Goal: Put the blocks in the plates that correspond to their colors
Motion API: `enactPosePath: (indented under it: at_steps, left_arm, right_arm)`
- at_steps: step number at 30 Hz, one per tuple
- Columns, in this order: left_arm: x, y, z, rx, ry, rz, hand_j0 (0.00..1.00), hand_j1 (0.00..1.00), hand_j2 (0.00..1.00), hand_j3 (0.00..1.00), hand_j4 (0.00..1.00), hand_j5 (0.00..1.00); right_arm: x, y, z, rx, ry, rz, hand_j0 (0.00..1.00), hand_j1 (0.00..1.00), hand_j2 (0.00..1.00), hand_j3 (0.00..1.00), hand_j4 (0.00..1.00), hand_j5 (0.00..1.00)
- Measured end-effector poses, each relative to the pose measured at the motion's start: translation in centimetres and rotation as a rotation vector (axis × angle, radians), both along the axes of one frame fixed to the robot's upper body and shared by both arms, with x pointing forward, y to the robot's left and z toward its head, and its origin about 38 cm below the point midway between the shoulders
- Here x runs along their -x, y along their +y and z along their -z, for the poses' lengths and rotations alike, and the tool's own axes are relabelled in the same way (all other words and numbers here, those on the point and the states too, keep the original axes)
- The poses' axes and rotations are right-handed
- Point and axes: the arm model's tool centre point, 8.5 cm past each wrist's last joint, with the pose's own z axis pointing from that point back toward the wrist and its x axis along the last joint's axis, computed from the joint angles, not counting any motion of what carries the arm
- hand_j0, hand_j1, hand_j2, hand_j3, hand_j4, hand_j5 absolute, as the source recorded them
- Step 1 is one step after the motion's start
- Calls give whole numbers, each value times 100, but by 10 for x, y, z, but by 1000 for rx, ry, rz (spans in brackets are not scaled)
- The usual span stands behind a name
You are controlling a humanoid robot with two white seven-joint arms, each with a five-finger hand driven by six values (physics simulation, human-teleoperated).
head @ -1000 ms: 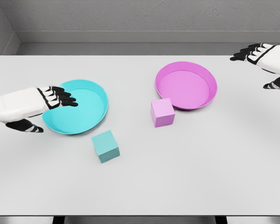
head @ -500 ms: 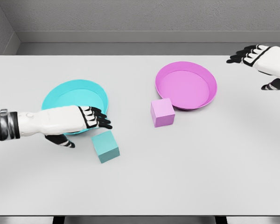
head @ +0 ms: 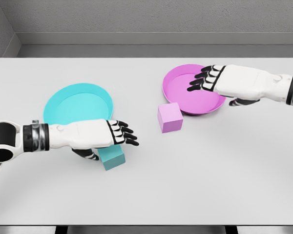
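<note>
- A white table (head: 195, 185) fills most of the view; its far edge runs straight across the upper part, and its near edge shows along the bottom.
- A grey wall (head: 151, 17) rises beyond the far edge.
- A grey ledge (head: 136, 50) lies between the wall's foot and the table's far edge.
- Dark legs (head: 230, 229) show under the near edge.

left robot hand (head: 118, 134) over teal block (head: 112, 157); right robot hand (head: 208, 78) over pink plate (head: 178, 97)

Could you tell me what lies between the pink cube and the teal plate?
Only bare white table separates the pink cube from the teal plate in the head view.
</note>
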Motion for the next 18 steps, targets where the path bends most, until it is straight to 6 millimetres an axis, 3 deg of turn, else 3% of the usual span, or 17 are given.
enactPosePath:
  at_steps: [3,11,18]
  left_arm:
    - [-7,7,3,-40,-15,-22,100,100,100,100,100,100]
    - [-8,10,14,-75,1,-30,100,100,100,100,100,100]
    - [-6,6,16,-81,6,-15,95,95,95,95,95,95]
  right_arm:
    - [-3,14,-6,28,-26,-33,96,96,96,96,96,96]
    - [-3,59,11,68,-14,-137,96,96,96,96,96,96]
    - [-1,71,23,86,5,-168,96,96,96,96,96,96]
